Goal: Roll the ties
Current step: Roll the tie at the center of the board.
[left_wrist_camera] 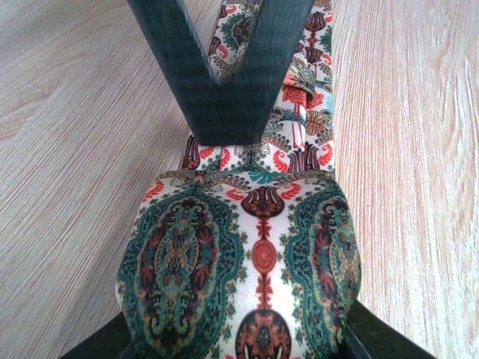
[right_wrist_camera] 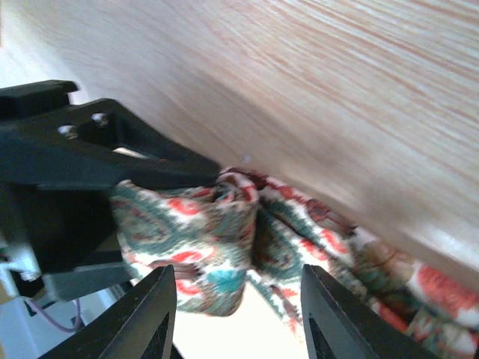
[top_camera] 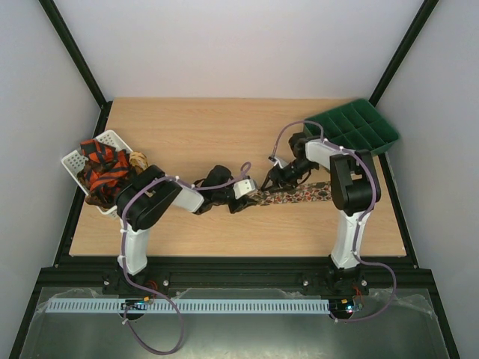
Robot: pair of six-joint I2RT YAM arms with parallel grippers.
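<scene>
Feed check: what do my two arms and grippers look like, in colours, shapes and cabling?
The left arm and right arm each have white links and bulky black joint housings, with a lilac cable looping alongside. The left gripper and right gripper are black, with dark, flat-sided fingers.

The light wooden table [top_camera: 202,127] carries three things. At 9 o'clock a white basket [top_camera: 75,161] sits on the edge and juts out past it. At 2 o'clock a green compartment tray [top_camera: 352,129] lies across the far corner, also overhanging. A patterned tie [top_camera: 299,196] lies flat on the wood, running from near the centre towards 3 o'clock.
</scene>
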